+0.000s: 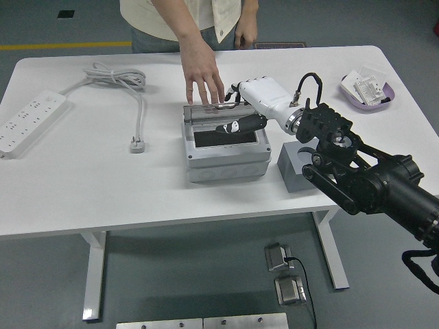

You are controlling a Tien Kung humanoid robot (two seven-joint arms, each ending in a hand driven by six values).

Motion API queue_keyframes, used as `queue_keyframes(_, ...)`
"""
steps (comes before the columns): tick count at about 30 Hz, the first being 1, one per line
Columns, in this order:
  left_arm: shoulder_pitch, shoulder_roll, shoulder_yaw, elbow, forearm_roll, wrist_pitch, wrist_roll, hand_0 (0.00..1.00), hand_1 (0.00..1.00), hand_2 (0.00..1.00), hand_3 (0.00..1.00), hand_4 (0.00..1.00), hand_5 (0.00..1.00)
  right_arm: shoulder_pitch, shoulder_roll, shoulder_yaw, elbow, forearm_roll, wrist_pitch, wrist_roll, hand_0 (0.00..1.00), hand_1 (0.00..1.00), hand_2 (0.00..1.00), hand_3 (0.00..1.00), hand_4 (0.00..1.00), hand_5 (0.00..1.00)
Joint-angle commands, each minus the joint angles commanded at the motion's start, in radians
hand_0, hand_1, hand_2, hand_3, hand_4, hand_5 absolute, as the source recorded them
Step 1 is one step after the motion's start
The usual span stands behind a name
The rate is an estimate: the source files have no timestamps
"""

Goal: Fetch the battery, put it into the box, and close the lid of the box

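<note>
A white table (pixel 103 185) carries a power strip (pixel 29 120) at its left edge, its cord (pixel 123 86) coiled toward the far edge, a grey box (pixel 225 145) mid-table, a grey block (pixel 300 168) beside it, and a purple tray (pixel 368 93) at the far right corner.
</note>
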Motion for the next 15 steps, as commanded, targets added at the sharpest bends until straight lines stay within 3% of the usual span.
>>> queue_keyframes(8,0.004,-0.001,-0.002,0.000,0.000,0.001,0.001,0.637,0.667,0.673,0.685,0.701,0.209,-0.067,-0.027,0.038,0.138,-0.032,0.051,-0.050,0.674,0.515,0.591,0.688,0.998,0.729)
queue_keyframes(15,0.005,-0.002,-0.002,0.000,0.001,0.000,0.001,0.637,0.667,0.673,0.685,0.701,0.209,-0.091,-0.026,0.031,0.159,-0.029,0.063,-0.060,0.671,0.515,0.590,0.689,0.998,0.734)
